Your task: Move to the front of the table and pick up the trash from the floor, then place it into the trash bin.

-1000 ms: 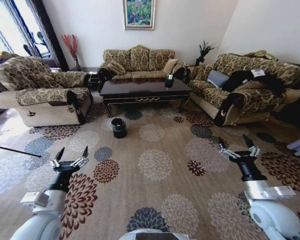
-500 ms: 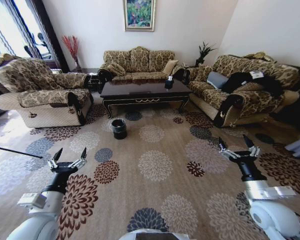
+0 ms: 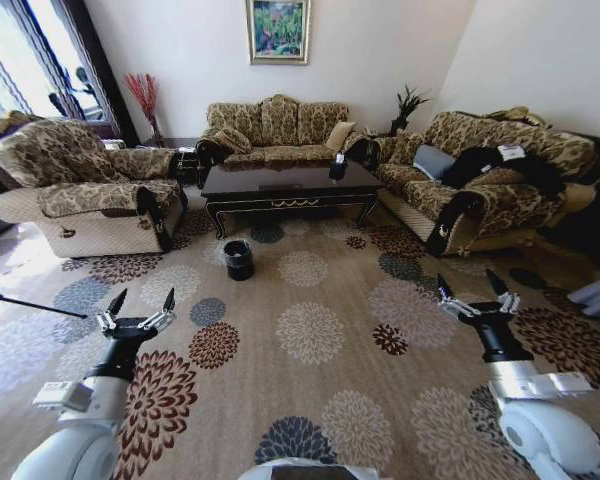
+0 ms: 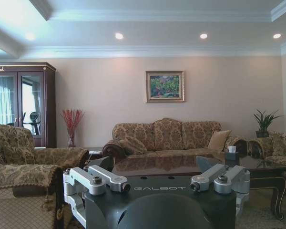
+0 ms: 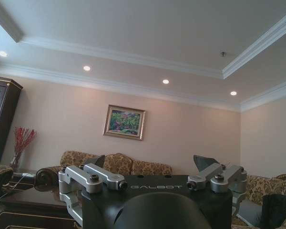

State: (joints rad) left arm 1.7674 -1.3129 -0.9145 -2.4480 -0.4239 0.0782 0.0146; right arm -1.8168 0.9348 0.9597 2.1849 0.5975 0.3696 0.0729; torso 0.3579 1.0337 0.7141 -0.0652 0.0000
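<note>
I am holding my left gripper (image 3: 138,312) out high over the flowered brown carpet (image 3: 310,330), its jaws spread wide and grasping nothing. Ahead of it, the small black cylindrical trash bin with a crinkled clear liner (image 3: 238,258) is standing on the carpet just before the left end of the long glossy dark-brown coffee table (image 3: 285,182), near its curved front leg. Nothing I can pick out as trash is showing on the floor by the bin or the worktop; any pieces there are too small to tell from the carpet pattern. I am judging that litter of this kind would be light and easily crushed or flicked away: paper soft and flat against the pile, a bottle smooth and prone to roll, best pinched gently across its middle. On the right, my right gripper (image 3: 478,298) is likewise hanging over the carpet, released and empty.
</note>
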